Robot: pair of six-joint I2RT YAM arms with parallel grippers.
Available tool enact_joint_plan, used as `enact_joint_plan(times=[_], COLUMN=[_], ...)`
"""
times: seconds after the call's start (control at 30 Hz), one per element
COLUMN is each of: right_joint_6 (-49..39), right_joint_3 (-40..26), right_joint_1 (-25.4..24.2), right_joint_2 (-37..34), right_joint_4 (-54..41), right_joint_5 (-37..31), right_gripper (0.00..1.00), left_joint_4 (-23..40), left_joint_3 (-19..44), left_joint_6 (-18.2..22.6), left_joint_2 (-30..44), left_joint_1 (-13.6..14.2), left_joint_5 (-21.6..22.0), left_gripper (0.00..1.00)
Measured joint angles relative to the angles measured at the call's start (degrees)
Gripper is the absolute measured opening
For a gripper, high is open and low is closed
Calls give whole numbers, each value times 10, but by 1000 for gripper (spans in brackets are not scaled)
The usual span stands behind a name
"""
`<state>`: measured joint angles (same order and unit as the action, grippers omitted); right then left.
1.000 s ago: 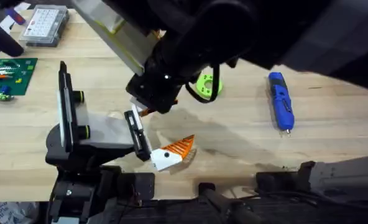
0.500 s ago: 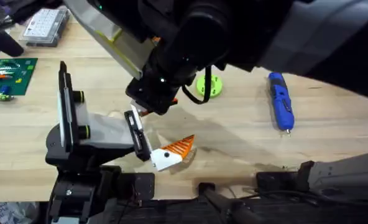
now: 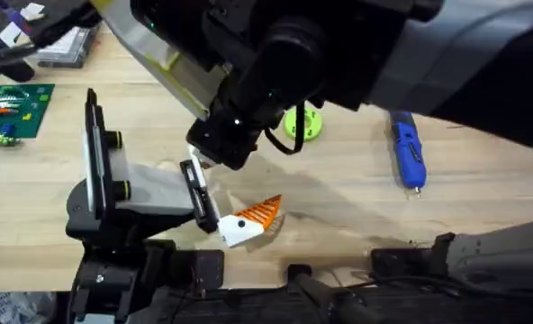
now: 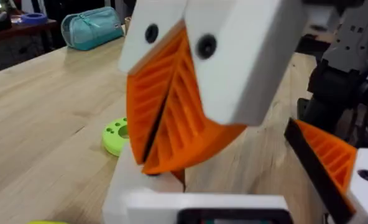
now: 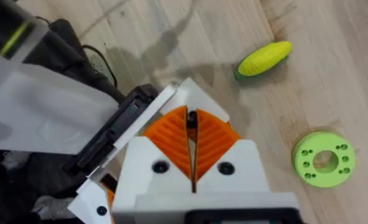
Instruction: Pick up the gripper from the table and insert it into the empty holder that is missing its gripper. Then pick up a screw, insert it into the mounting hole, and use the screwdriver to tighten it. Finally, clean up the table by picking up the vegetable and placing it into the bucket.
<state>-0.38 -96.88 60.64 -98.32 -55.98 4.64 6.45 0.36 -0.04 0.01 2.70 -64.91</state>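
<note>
A pale wooden table (image 3: 356,207) with long straight grain runs across the scene, evenly lit, with soft shadows on its surface. At its far left corner lie a green circuit board (image 3: 13,110) and a clear plastic box (image 3: 64,47) of small parts. In the left wrist view the tabletop stretches back to a teal zipped pouch (image 4: 92,27) near its far edge, with a blue dish (image 4: 33,18) on a dark surface beyond and dim, dark furniture behind.
</note>
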Motion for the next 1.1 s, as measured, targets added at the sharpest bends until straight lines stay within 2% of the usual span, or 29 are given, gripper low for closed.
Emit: enact_joint_plan(times=[0.27,0.37,0.53,0.67,0.73,1.1], right_joint_6=[0,2,3,3,4,4], right_joint_3=[0,0,0,0,0,0], right_joint_1=[0,0,0,-2,-3,-5], right_joint_2=[0,0,0,0,0,0], right_joint_4=[0,0,0,-1,-2,-2], right_joint_5=[0,2,3,-4,-7,-10], right_gripper=[22,138,506,687,746,782], left_joint_4=[0,0,0,0,0,0], left_joint_3=[0,0,0,0,0,0], left_joint_6=[0,0,-4,-4,-5,-5], left_joint_2=[0,0,0,0,0,0], left_joint_1=[0,0,0,0,-1,-1], left_joint_5=[0,0,2,2,2,2], left_gripper=[986,986,986,986,986,986])
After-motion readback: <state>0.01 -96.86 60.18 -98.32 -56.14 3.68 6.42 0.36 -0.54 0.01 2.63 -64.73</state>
